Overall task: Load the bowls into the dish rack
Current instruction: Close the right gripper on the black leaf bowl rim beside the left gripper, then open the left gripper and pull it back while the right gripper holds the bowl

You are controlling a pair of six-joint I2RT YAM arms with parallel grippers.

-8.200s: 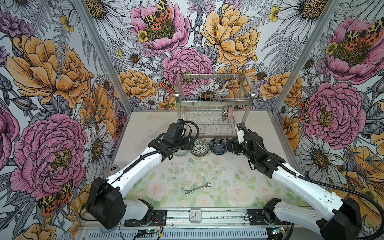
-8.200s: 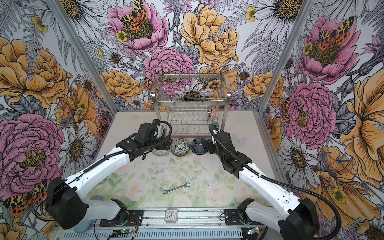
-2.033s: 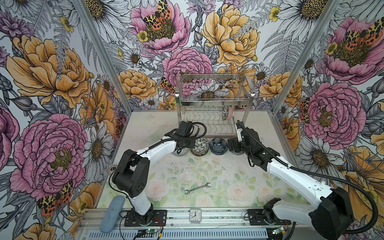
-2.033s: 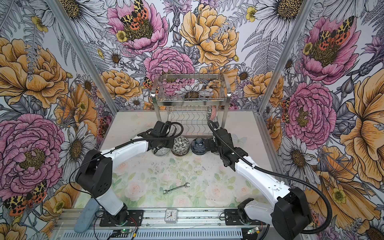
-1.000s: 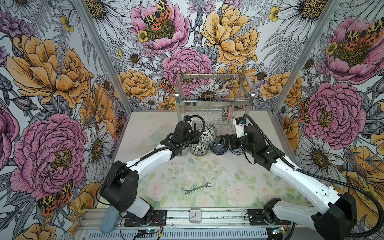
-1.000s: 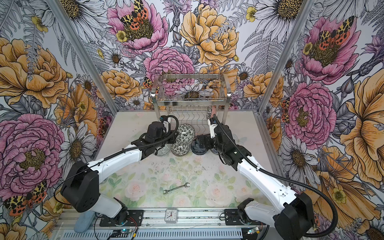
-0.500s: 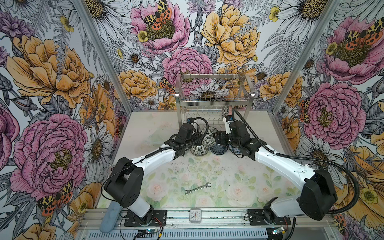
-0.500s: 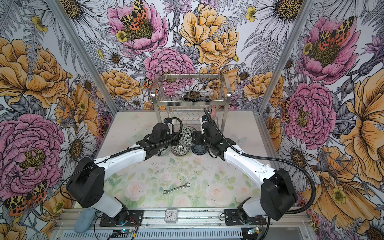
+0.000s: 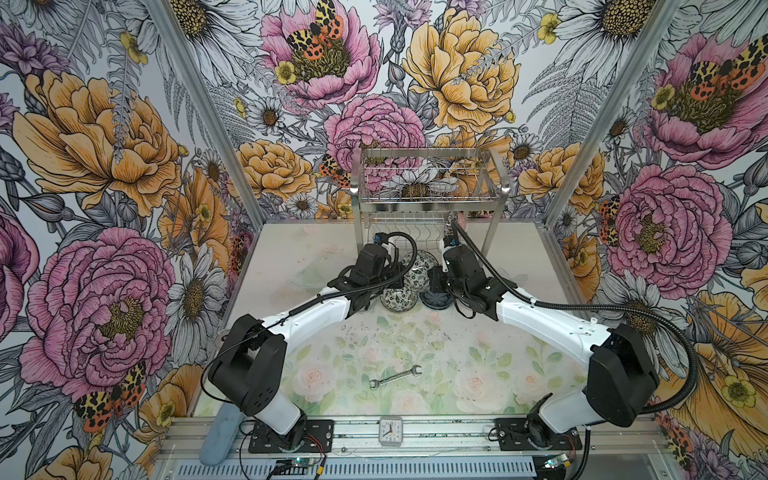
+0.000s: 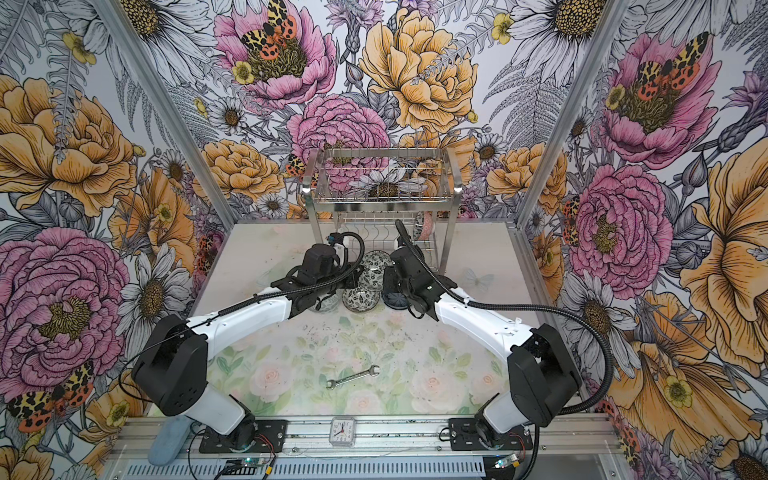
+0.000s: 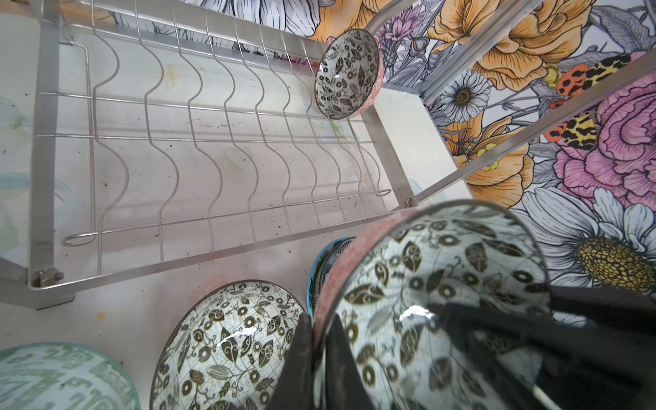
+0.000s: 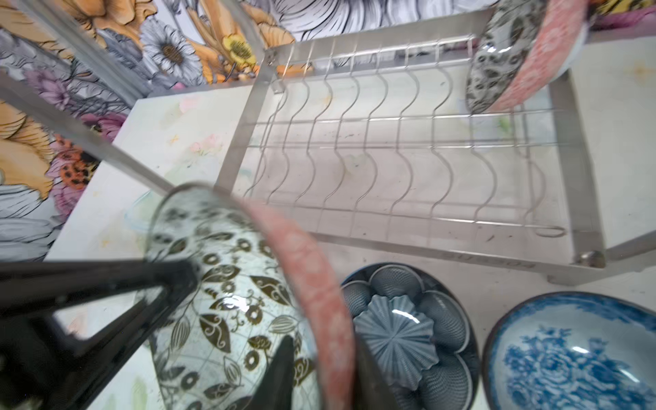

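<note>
Robotics lab test booth: walls (image 9: 104,137) papered in giant painted flowers between bare aluminium posts (image 9: 212,112), a rose-printed surface (image 9: 415,340), a white-and-black left arm (image 9: 316,316) and right arm (image 9: 544,322) bolted to a metal rail (image 9: 449,432), with exposed wiring (image 9: 309,459) and a small clock (image 9: 390,431).

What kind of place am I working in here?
Likely a staged robot test cell, not a real kitchen: floral printed walls on aluminium posts, two arms bolted to a front rail, a dish rack and bowls laid out.
</note>
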